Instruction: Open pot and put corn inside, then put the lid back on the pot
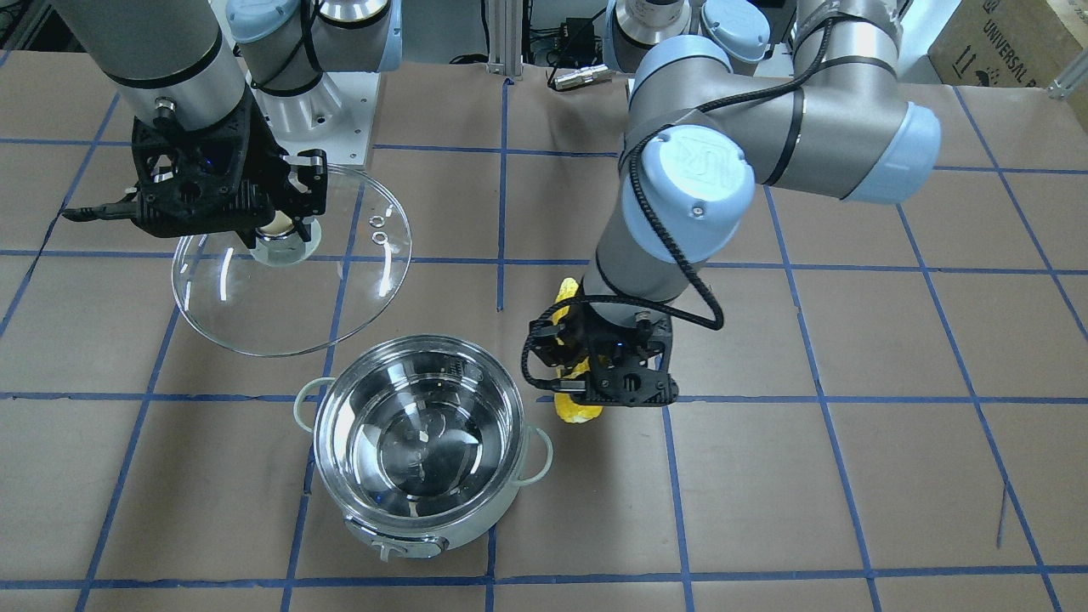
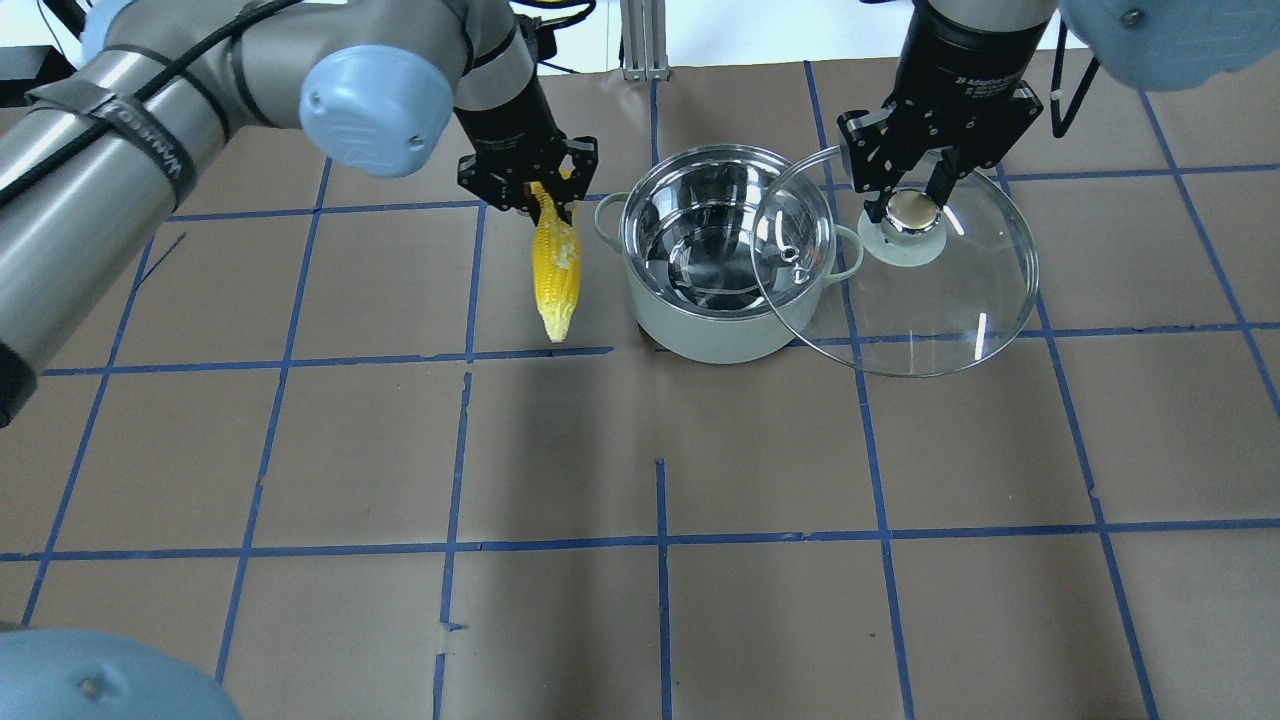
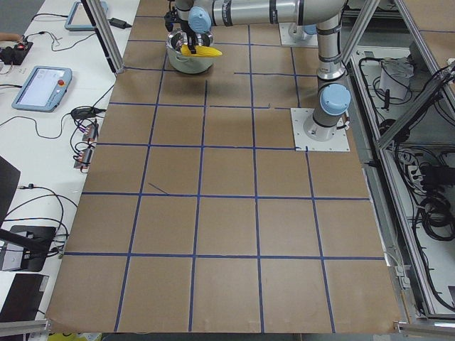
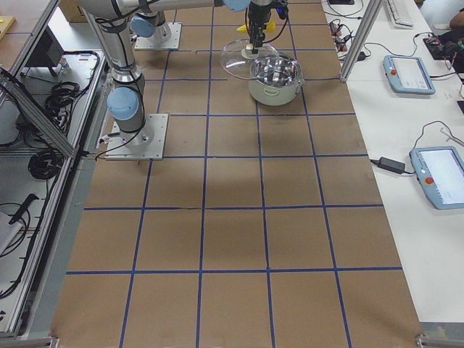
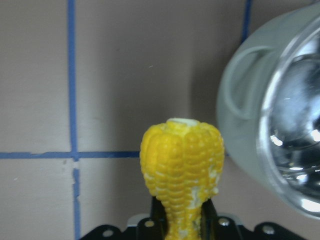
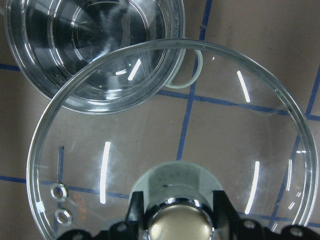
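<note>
The steel pot [image 2: 700, 335] stands open and empty on the table; it also shows in the front view [image 1: 442, 527]. My left gripper [image 2: 530, 195] is shut on the yellow corn [image 2: 556, 270] and holds it in the air just left of the pot. The left wrist view shows the corn [image 5: 182, 165] beside the pot's handle [image 5: 245, 85]. My right gripper [image 2: 908, 205] is shut on the knob of the glass lid [image 2: 930, 310]. It holds the lid raised and tilted right of the pot, with its edge overlapping the pot's rim. The lid [image 6: 200, 125] and knob [image 6: 180, 222] show in the right wrist view.
The table is brown paper with a blue tape grid [image 2: 660, 545]. The arms' base plates [image 3: 323, 131] sit at the robot's side. Tablets [image 4: 409, 72] and cables lie on side benches. A cardboard box [image 1: 1011, 42] stands at one corner.
</note>
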Robot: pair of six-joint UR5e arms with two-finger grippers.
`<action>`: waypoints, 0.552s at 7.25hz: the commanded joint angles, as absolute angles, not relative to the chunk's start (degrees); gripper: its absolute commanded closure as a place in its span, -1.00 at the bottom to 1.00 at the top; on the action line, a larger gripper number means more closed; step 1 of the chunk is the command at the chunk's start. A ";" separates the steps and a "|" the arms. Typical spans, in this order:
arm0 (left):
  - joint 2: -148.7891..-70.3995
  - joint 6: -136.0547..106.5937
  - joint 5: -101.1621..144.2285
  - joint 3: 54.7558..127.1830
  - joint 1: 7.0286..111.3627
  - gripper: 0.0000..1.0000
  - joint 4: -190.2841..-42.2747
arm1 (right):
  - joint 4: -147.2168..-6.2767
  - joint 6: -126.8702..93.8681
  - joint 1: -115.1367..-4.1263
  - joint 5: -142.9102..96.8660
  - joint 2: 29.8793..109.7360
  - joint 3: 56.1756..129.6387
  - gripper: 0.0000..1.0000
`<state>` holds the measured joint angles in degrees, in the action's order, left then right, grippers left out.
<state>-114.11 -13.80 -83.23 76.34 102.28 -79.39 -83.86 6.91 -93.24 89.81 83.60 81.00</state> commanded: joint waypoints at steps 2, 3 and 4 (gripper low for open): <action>-125.12 -22.91 -83.67 62.10 109.93 0.56 -78.93 | -83.85 7.12 -92.99 89.82 83.67 81.04 0.19; -128.20 -23.20 -84.02 58.22 111.08 0.56 -78.84 | -83.76 7.21 -92.99 89.82 83.67 81.04 0.19; -130.41 -22.68 -83.94 55.83 111.53 0.50 -78.75 | -83.76 7.29 -92.90 89.82 83.58 81.04 0.19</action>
<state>-127.00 -22.49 -83.82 59.75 110.36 -78.87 -83.79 7.20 -92.98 89.82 83.64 81.04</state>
